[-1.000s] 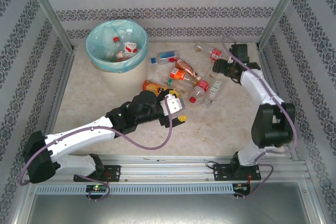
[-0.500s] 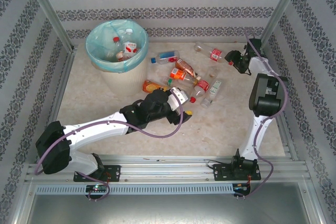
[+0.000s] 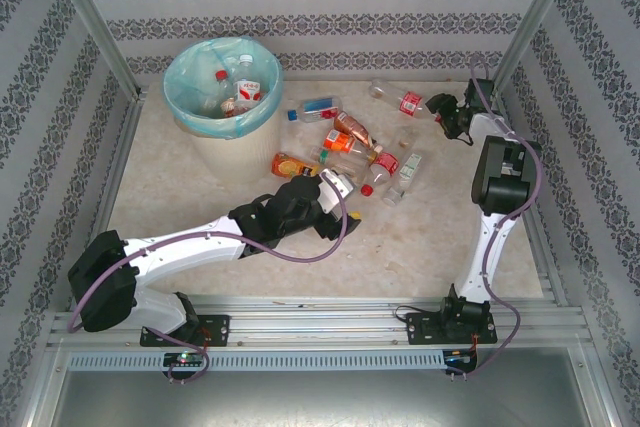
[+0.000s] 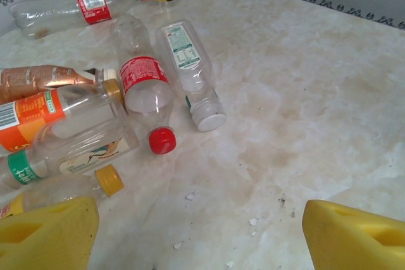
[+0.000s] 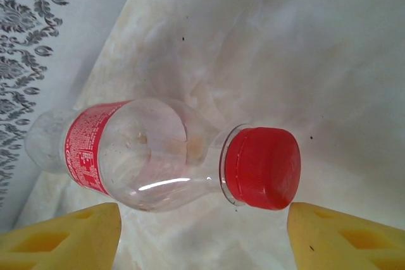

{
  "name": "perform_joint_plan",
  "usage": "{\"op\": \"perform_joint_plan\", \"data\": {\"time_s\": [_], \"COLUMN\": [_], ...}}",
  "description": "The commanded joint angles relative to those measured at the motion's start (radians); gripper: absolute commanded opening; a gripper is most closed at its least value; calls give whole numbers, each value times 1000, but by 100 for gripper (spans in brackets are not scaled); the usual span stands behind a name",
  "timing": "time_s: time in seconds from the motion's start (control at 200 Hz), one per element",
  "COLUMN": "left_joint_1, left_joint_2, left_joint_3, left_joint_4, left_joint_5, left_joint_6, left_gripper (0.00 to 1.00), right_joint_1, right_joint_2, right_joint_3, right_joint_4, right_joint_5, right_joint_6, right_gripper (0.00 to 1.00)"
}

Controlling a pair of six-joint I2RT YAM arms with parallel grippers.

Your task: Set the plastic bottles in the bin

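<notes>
Bare tabletop (image 3: 430, 237) on the near side of the plastic bottles (image 3: 352, 143) — bin (image 3: 228, 147) and wall (image 3: 320, 7) along the far edge.

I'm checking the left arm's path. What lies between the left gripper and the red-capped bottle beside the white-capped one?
Bare marble tabletop with a few white flecks, in the left wrist view; the left gripper is open, the red-capped bottle untouched.

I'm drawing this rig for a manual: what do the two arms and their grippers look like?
Both arms, left arm and right arm, have white links with black joints, and a purple cable loops along each. The left gripper and right gripper have jaws tipped with yellow pads.
</notes>
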Motion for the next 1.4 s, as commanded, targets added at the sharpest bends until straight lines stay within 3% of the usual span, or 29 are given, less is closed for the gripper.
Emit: {"op": "perform_joint_plan", "data": {"time_s": [0.0, 0.275, 0.63, 1.004, 1.394], "left_joint_1": [-2, -2, -2, -2, -2], "left_joint_2": [-16, 4, 15, 13, -9], "left_joint_3": [2, 39, 41, 37, 10], "left_joint_4": [-1, -17, -45, -40, -30], "left_joint_5": [-46, -66, -66, -63, -68], "left_joint_6": [-14, 3, 13, 22, 25], "left_gripper": [84, 84, 85, 85, 85], "right_joint_1": [-22, -39, -41, -34, -15], "right_joint_2": [38, 89, 130, 89, 79], "right_joint_3": [-4, 27, 20, -93, -128], "right_joint_4": [74, 108, 215, 330, 397], "right_joint_5": [-52, -64, -123, -147, -157], "right_joint_6": [81, 150, 262, 351, 397], "right_gripper": [70, 70, 58, 62, 57]}}
